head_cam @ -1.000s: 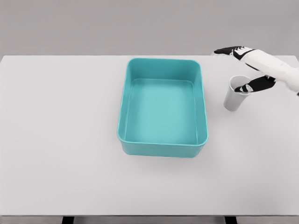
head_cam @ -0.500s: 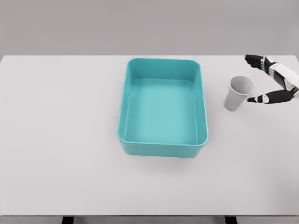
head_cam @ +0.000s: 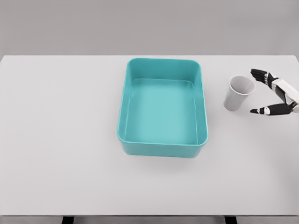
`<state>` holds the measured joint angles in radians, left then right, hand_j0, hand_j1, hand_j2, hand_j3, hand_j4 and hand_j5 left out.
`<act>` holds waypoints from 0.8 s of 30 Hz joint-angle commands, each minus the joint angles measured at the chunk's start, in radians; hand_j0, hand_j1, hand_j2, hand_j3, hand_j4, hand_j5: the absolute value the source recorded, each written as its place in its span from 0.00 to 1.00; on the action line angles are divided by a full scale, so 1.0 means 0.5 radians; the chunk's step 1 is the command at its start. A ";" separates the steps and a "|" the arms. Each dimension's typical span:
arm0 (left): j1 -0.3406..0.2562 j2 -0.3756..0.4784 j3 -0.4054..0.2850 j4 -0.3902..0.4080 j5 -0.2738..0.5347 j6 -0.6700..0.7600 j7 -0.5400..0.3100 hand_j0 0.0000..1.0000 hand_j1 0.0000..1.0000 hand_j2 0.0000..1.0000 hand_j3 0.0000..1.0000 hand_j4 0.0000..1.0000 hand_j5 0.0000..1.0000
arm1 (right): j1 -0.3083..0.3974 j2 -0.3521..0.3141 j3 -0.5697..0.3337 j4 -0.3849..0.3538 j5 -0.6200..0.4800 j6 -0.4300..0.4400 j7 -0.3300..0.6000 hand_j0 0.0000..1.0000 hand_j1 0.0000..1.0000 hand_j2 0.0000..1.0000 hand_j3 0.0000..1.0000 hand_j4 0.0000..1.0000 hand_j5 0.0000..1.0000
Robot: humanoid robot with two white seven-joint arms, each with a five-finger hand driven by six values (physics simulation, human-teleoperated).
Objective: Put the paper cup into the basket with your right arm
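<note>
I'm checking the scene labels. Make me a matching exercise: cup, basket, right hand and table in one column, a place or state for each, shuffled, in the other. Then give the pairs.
Things:
1. cup
2. basket
3. right hand
4. table

Descriptions:
A. teal, nothing inside
B. white, bearing everything else
C. upright, right of the basket
D. open, fingers spread, beside the cup without touching it

Pairs: 1-C, 2-A, 3-D, 4-B

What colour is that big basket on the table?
The basket is teal, a blue-green turquoise, inside and out; the head view shows it clearly.
</note>
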<state>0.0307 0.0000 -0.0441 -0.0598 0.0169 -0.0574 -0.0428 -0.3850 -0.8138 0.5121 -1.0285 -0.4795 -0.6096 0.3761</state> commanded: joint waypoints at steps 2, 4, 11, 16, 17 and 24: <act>0.000 0.000 -0.001 0.000 0.000 -0.002 0.000 1.00 1.00 1.00 1.00 1.00 1.00 | -0.009 0.017 0.003 0.087 -0.010 -0.003 -0.001 1.00 1.00 1.00 1.00 1.00 1.00; 0.000 0.000 -0.001 0.000 0.000 0.001 0.000 1.00 1.00 1.00 1.00 1.00 1.00 | -0.028 0.054 0.019 0.127 -0.010 -0.003 -0.001 1.00 1.00 1.00 1.00 1.00 1.00; 0.000 0.000 -0.001 0.000 0.000 -0.002 0.000 1.00 1.00 1.00 1.00 1.00 1.00 | -0.104 0.130 0.096 0.179 -0.038 -0.003 -0.001 1.00 1.00 1.00 1.00 1.00 1.00; 0.000 0.000 0.002 0.000 0.000 0.001 0.000 1.00 1.00 1.00 1.00 1.00 1.00 | -0.132 0.146 0.099 0.170 -0.041 -0.003 -0.031 1.00 1.00 1.00 1.00 1.00 1.00; 0.000 0.000 -0.001 0.000 0.000 0.001 0.000 1.00 1.00 1.00 1.00 1.00 1.00 | -0.135 0.146 0.108 0.170 -0.041 -0.003 -0.031 1.00 1.00 1.00 1.00 1.00 1.00; 0.000 0.000 -0.001 0.000 0.000 -0.002 0.000 1.00 1.00 1.00 1.00 1.00 1.00 | -0.175 0.198 0.151 0.170 -0.044 -0.003 -0.059 1.00 1.00 1.00 1.00 1.00 1.00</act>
<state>0.0307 0.0000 -0.0438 -0.0598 0.0168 -0.0571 -0.0428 -0.4725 -0.7190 0.5825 -0.9416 -0.4948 -0.6120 0.3525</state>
